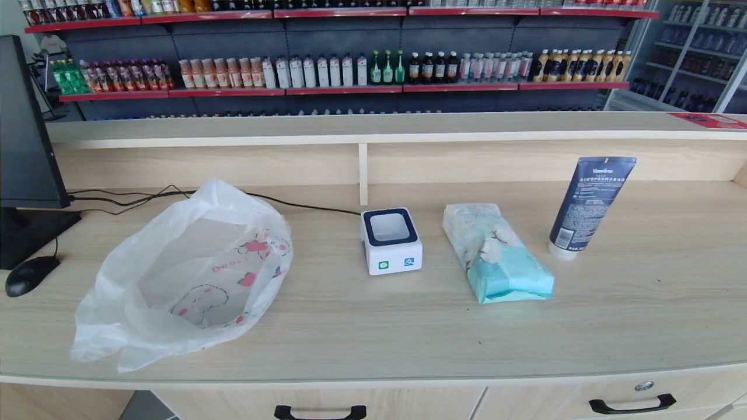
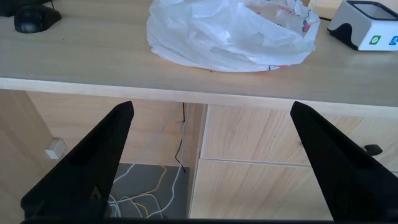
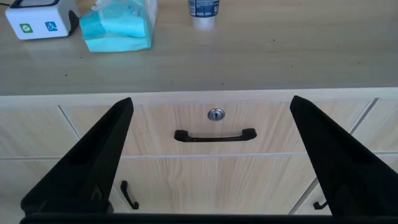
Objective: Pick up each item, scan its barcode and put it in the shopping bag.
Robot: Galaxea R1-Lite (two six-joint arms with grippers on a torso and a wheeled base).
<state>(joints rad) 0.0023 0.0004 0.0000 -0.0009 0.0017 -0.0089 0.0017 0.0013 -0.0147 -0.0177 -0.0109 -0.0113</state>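
A white plastic shopping bag [image 1: 187, 274] with pink prints lies open on the left of the wooden counter; it also shows as the bag [image 2: 230, 34]. A white and blue barcode scanner [image 1: 391, 240] stands mid-counter, seen too as the scanner [image 2: 367, 25] and the scanner [image 3: 37, 18]. To its right lies a teal tissue pack [image 1: 496, 254] [image 3: 121, 25]. A dark blue tube [image 1: 589, 204] [image 3: 204, 9] stands upright on its cap farther right. My left gripper [image 2: 211, 155] hangs open below the counter edge, in front of the bag. My right gripper [image 3: 211, 155] is open in front of a drawer.
A monitor [image 1: 23, 140] and a black mouse [image 1: 29, 274] sit at the far left, with cables [image 1: 146, 198] running behind the bag. A raised ledge [image 1: 397, 137] backs the counter. Drawers with black handles [image 3: 214, 135] lie under the counter front.
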